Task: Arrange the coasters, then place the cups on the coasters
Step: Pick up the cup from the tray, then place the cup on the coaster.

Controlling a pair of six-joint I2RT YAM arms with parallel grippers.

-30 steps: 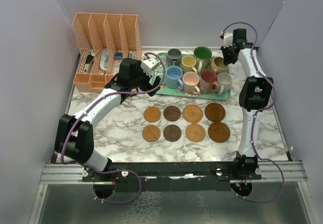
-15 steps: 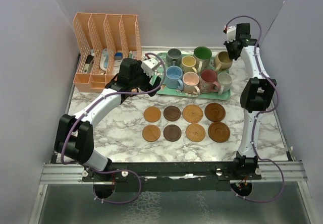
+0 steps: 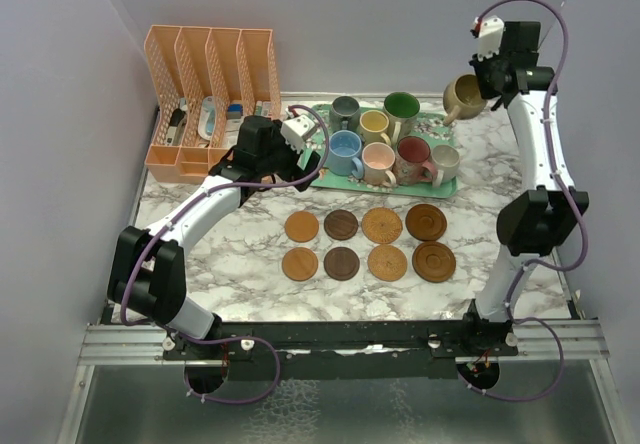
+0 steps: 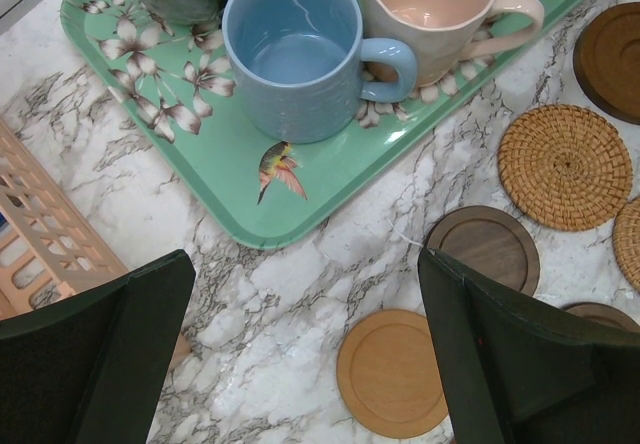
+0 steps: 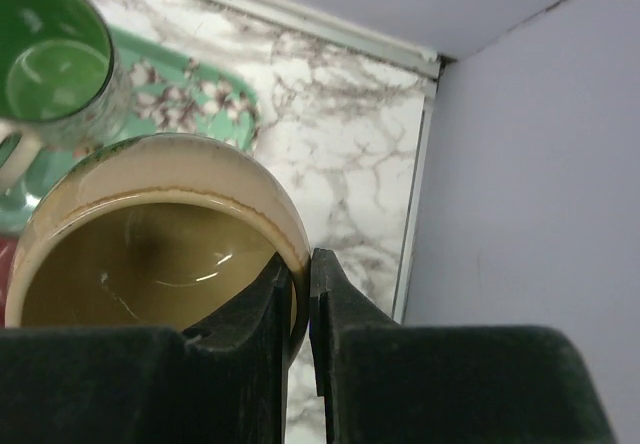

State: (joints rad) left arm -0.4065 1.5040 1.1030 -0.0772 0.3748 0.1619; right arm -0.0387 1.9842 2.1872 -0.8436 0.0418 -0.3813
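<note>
Several round coasters lie in two rows on the marble, from a light wood one (image 3: 301, 227) to a dark one (image 3: 434, 261). Several cups stand on the teal floral tray (image 3: 322, 178), among them blue (image 3: 344, 150), green (image 3: 400, 109) and cream (image 3: 445, 161). My right gripper (image 3: 479, 91) is shut on the rim of the tan cup (image 3: 463, 94), which hangs above the back right corner; the right wrist view shows one finger inside and one outside the tan cup (image 5: 150, 254). My left gripper (image 4: 305, 259) hovers open over the tray's near left corner, the blue cup (image 4: 290, 54) just ahead.
An orange file rack (image 3: 210, 94) holding small items stands at the back left. Grey walls close in on three sides, the right wall (image 5: 540, 164) near the lifted cup. Light wood (image 4: 392, 372), dark (image 4: 485, 247) and woven (image 4: 565, 164) coasters lie on the near side of the tray.
The right arm has lifted the tan cup off the tray, up and to the right. The left arm has stayed still.
</note>
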